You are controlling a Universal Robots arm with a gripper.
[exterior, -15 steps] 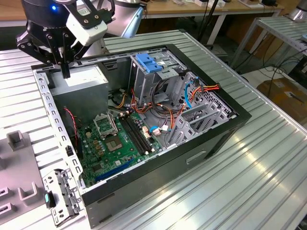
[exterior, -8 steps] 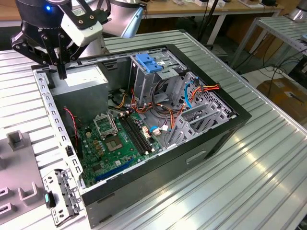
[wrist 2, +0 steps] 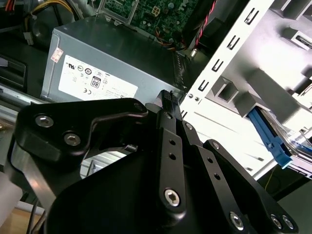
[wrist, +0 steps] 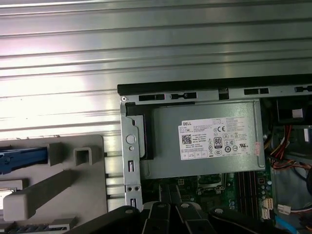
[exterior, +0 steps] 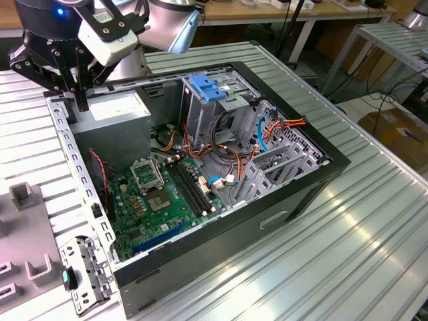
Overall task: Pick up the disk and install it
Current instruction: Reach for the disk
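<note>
Claw (wrist 2: 168, 97) is together and holds nothing. I'm hovering over the power supply (wrist: 204, 141) corner of the open case (exterior: 200, 257). The disk (wrist 2: 270, 139) isn't picked yet. It sits in the grey fixture (wrist: 73, 190) on the counter (wrist: 146, 48), outside the case, just past the power supply end. My call for a clean pick: spread wide, square up on the blue rails, keep clear of the chassis flange. The power supply has a white label with a code patch and certification marks; not quoting the print.

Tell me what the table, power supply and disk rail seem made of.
Table: bare ribbed metal, likely aluminium, with bright glare streaks. Power supply: dull grey sheet metal, folded edges. Disk rail: bright blue, smooth, probably moulded plastic.
</note>
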